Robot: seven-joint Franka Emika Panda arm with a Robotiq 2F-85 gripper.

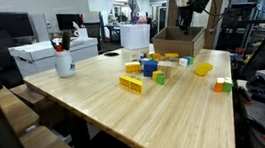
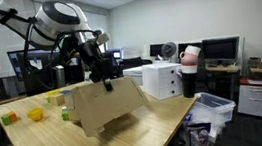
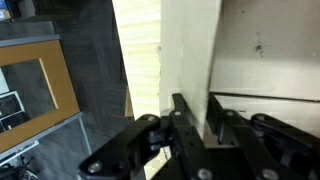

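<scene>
One cardboard box (image 2: 110, 108) draws our eye first: plain brown, matte and flat-walled, with an open top. We find it in both exterior views at the end of the table (image 1: 168, 120) farthest from the mug (image 1: 64, 63). In an exterior view it appears tilted, with one bottom edge off the wood and a soft shadow beneath.

The Robotiq gripper (image 2: 103, 78) comes down from above onto the box's upper rim. In the wrist view its black, angular metal fingers (image 3: 180, 112) stand close together with the thin cardboard wall between them, so we read the pincer as clamped on that wall. To the right of the fingers we see the smooth, pale inner face of the box. To the left runs a strip of light wood.

The table is long and rectangular, made of pale wood with fine grain lines running along its length. Near the box we count a loose cluster of small hard-edged blocks (image 1: 150, 69) in yellow, blue and green. A flat yellow brick (image 1: 131, 83) lies just in front of them, and a rounded yellow piece (image 1: 203, 69) sits apart towards the table's edge. The mug is white and cylindrical and holds pens. Behind the box stand white boxy cartons (image 2: 162, 79).
</scene>
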